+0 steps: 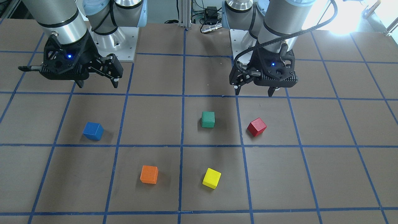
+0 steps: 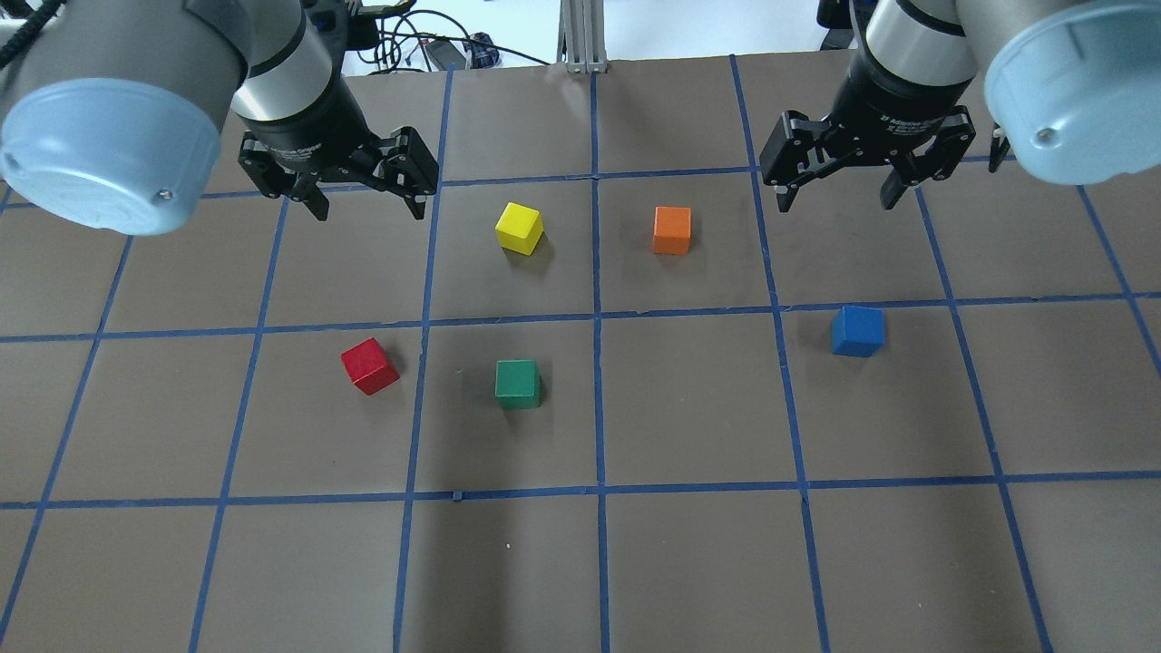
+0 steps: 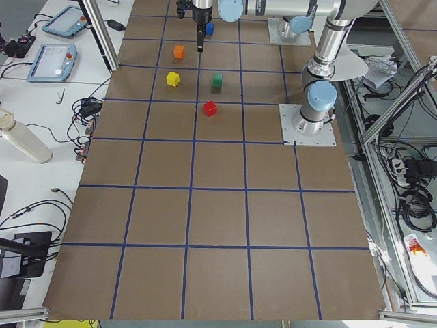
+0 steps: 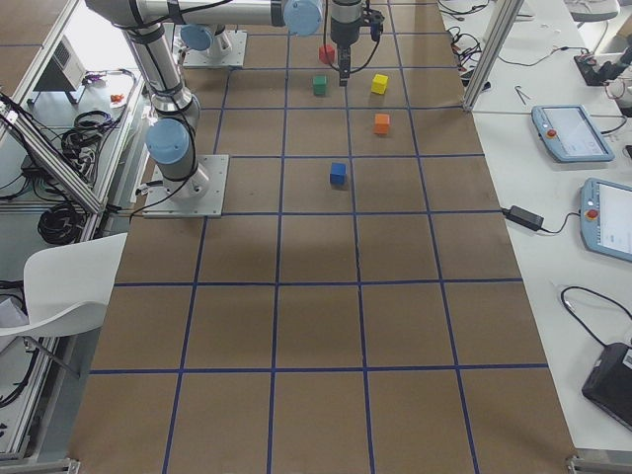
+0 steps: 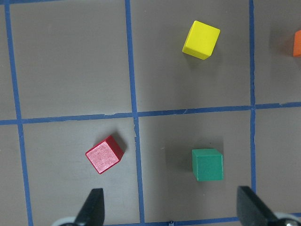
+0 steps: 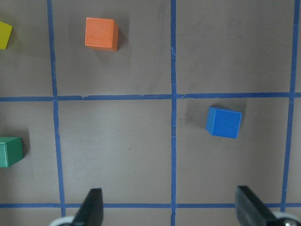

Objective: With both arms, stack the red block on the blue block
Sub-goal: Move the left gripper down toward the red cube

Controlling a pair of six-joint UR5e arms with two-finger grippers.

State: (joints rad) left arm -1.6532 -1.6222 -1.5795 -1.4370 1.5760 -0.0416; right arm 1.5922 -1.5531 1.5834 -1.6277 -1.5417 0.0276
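The red block (image 1: 256,127) lies on the brown mat on my left side, turned askew; it also shows in the overhead view (image 2: 369,365) and the left wrist view (image 5: 104,155). The blue block (image 1: 93,131) lies on my right side, also seen from overhead (image 2: 857,330) and in the right wrist view (image 6: 224,122). My left gripper (image 2: 367,204) is open and empty, high above the mat, beyond the red block. My right gripper (image 2: 837,204) is open and empty, high above the mat, beyond the blue block. The two blocks lie far apart.
A green block (image 2: 518,383) lies just right of the red one. A yellow block (image 2: 520,227) and an orange block (image 2: 672,229) lie farther out near the middle. The mat (image 2: 689,408) carries a blue tape grid. The arm bases (image 1: 115,43) stand at the robot's edge.
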